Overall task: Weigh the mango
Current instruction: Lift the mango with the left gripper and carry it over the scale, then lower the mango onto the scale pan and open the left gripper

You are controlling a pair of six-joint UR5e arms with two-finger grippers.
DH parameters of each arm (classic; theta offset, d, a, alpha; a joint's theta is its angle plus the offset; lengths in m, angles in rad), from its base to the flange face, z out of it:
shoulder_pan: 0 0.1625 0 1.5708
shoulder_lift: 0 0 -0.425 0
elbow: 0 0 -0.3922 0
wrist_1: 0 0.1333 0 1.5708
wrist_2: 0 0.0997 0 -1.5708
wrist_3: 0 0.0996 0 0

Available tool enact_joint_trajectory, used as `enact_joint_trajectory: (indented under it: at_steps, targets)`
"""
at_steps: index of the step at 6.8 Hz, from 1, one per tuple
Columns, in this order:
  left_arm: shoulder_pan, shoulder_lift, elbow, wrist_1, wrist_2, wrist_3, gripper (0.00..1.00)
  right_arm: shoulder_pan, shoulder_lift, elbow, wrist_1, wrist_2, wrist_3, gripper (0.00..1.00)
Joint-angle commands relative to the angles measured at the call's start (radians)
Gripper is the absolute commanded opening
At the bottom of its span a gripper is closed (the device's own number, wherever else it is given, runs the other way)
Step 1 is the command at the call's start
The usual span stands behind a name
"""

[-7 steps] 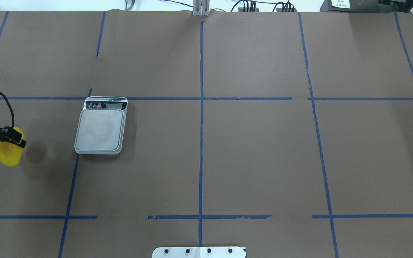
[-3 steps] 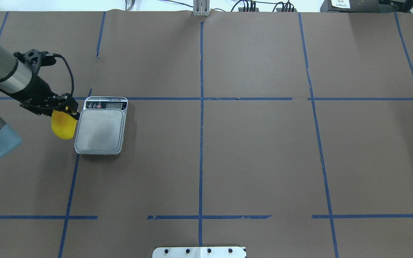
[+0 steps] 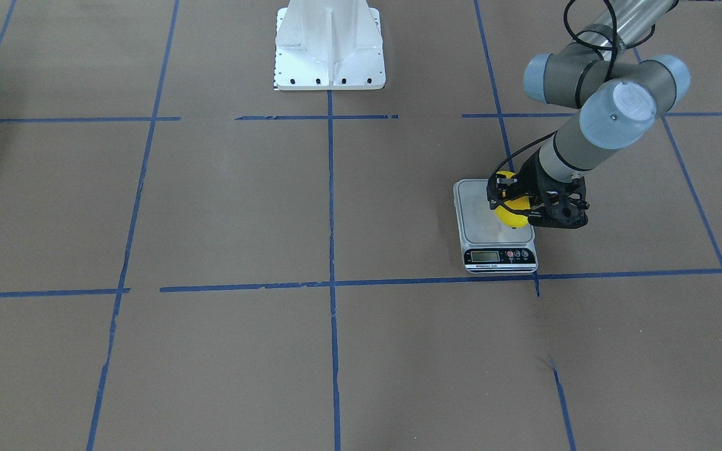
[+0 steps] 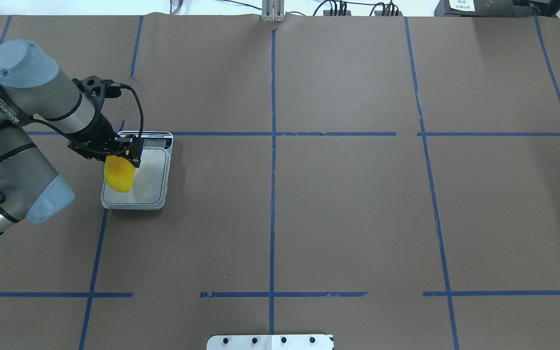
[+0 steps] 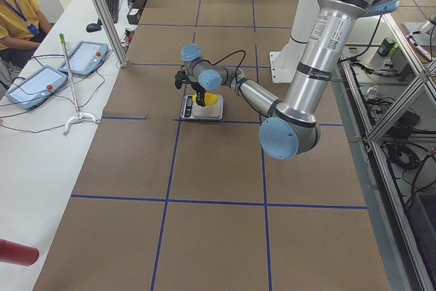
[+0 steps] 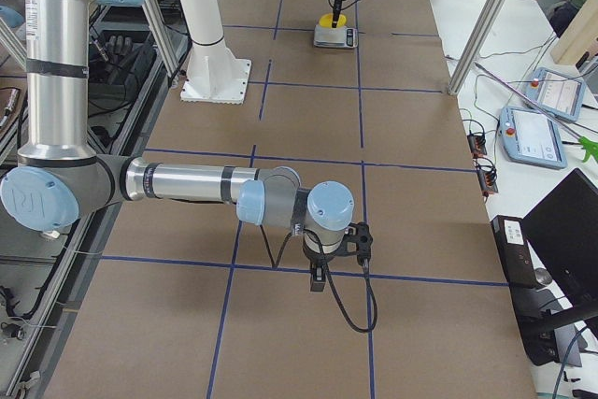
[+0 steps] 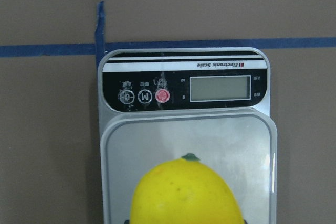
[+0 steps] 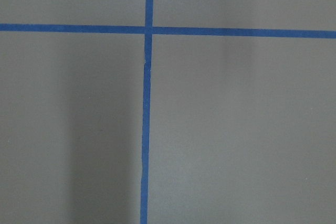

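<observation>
The mango [image 4: 118, 176], bright yellow and oval, hangs in my left gripper [image 4: 121, 156], which is shut on its upper end. It is over the left part of the platform of the silver scale [image 4: 149, 187]. I cannot tell whether it touches the platform. The left wrist view shows the mango [image 7: 186, 195] in front of the scale's display panel [image 7: 189, 87], whose screen looks blank. The front view shows the mango [image 3: 510, 212] over the scale [image 3: 485, 233]. My right gripper [image 6: 318, 276] hangs low over bare table far from the scale; it is open.
Brown paper with blue tape lines [image 4: 272, 146] covers the table. The robot's white base [image 3: 329, 56] stands at the near edge. A white side table with tablets [image 5: 41, 76] and a seated operator lie past the far edge.
My left arm has carried the mango from the table's far left rightward, to over the scale's platform. The gripper has stayed shut on it.
</observation>
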Motion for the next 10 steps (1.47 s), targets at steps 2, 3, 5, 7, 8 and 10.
enact_joint_trajectory:
  at_steps: [2,3,5,7,8,10]
  targets:
    - [0.015,-0.013,0.057,-0.017,0.003,0.005,0.0,0.0,0.0,0.0,0.0,0.0,0.0,1.0]
    - [0.033,-0.013,0.071,-0.049,0.001,-0.003,0.0,0.0,0.0,0.0,0.0,0.0,0.0,1.0]
    - [0.034,-0.013,0.07,-0.052,0.0,0.002,0.41,0.0,0.0,0.0,0.0,0.0,0.0,1.0]
    - [0.032,-0.006,0.061,-0.052,-0.002,0.002,1.0,0.0,0.0,0.0,0.0,0.0,0.0,1.0]
    - [0.032,-0.004,0.059,-0.052,-0.003,0.002,1.0,0.0,0.0,0.0,0.0,0.0,0.0,1.0]
    - [0.014,-0.001,0.024,-0.039,-0.002,0.003,1.0,0.0,0.0,0.0,0.0,0.0,0.0,1.0]
